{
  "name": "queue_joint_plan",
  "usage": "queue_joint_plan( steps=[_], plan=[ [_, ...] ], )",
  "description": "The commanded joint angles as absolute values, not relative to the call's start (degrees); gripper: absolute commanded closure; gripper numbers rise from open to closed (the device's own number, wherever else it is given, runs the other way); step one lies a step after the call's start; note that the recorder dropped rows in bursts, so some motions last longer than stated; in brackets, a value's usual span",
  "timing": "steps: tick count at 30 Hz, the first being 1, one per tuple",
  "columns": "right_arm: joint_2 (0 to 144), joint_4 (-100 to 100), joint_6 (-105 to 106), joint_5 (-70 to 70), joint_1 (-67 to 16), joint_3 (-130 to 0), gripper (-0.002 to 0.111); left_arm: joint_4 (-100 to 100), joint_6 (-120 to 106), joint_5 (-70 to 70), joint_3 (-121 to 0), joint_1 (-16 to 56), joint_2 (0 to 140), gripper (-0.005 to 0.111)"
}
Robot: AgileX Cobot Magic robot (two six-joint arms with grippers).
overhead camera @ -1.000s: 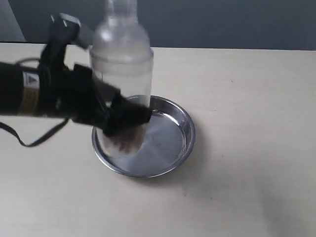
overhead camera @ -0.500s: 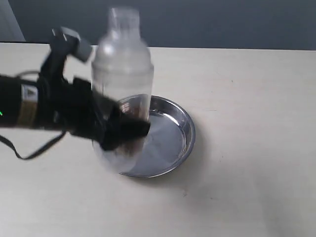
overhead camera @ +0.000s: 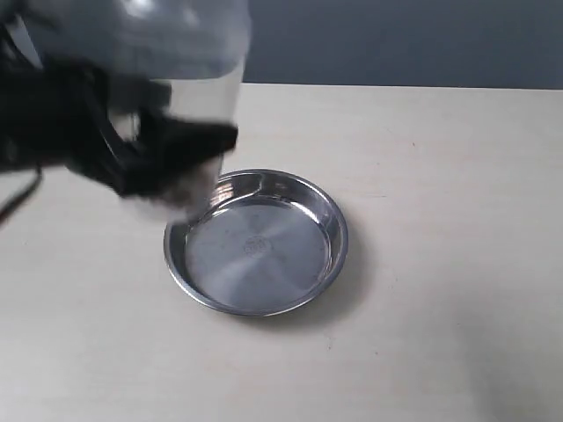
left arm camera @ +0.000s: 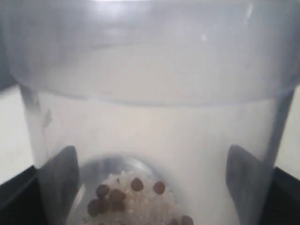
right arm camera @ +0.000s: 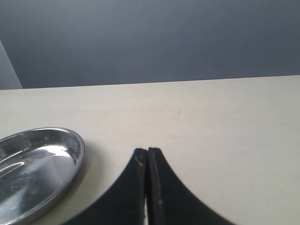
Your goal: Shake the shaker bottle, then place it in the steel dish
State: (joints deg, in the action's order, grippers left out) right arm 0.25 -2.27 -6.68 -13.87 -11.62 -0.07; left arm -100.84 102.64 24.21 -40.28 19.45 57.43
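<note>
Shaker bottle [overhead camera: 189,44] clamped in left fingers [overhead camera: 198,141] near dish [overhead camera: 341,239] rim | right fingers [right arm camera: 157,187] together

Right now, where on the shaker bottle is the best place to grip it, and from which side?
The shaker bottle's clear lower body, from the side, fingers on opposite walls as the left gripper has them: those walls run straight, below the wider frosted top.

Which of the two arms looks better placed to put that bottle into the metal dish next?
Left. The left gripper clasps the shaker bottle, raised close to the rim of the steel dish. The right gripper is shut, empty, and apart from the bottle.
</note>
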Motion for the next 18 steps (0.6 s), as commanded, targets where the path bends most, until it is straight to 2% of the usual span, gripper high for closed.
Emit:
queue_joint_plan(
  steps=[1, 4, 6, 9, 11, 12, 14, 18],
  plan=[
    [0.0, -2.49, -6.68, -13.07, -11.38, 0.0, 0.109, -98.71, 104.52, 22.77, -34.75, 19.61, 55.99, 0.106],
    [0.0, -2.49, -6.68, -13.07, -11.38, 0.0, 0.109, -92.81, 102.83, 19.81, -26.37, 19.61, 64.49, 0.106],
    [0.0, -2.49, -6.68, -13.07, -11.38, 0.0, 0.109, -93.06, 102.83, 23.33, -27.57, 19.61, 66.14, 0.106],
    [0.0, -2.49, -6.68, -13.22, -11.38, 0.0, 0.109, -95.03, 102.83, 29.78, -36.35, 19.61, 61.38, 0.106],
    [0.0, -2.49, -6.68, -13.22, -11.38, 0.0, 0.109, -99.95, 104.12, 24.88, -46.5, 19.61, 53.74, 0.106],
    [0.0, -2.49, -6.68, -13.22, -11.38, 0.0, 0.109, -99.95, 105.04, 22.91, -47.21, 19.61, 52.1, 0.106],
    [0.0, -2.49, -6.68, -13.22, -11.38, 0.0, 0.109, -99.95, 104.47, 23.97, -44.23, 19.61, 51.54, 0.106],
    [0.0, -2.49, -6.68, -13.22, -11.38, 0.0, 0.109, -94.66, 96.17, 23.08, -28.24, 21.5, 58.7, 0.106]
  ],
)
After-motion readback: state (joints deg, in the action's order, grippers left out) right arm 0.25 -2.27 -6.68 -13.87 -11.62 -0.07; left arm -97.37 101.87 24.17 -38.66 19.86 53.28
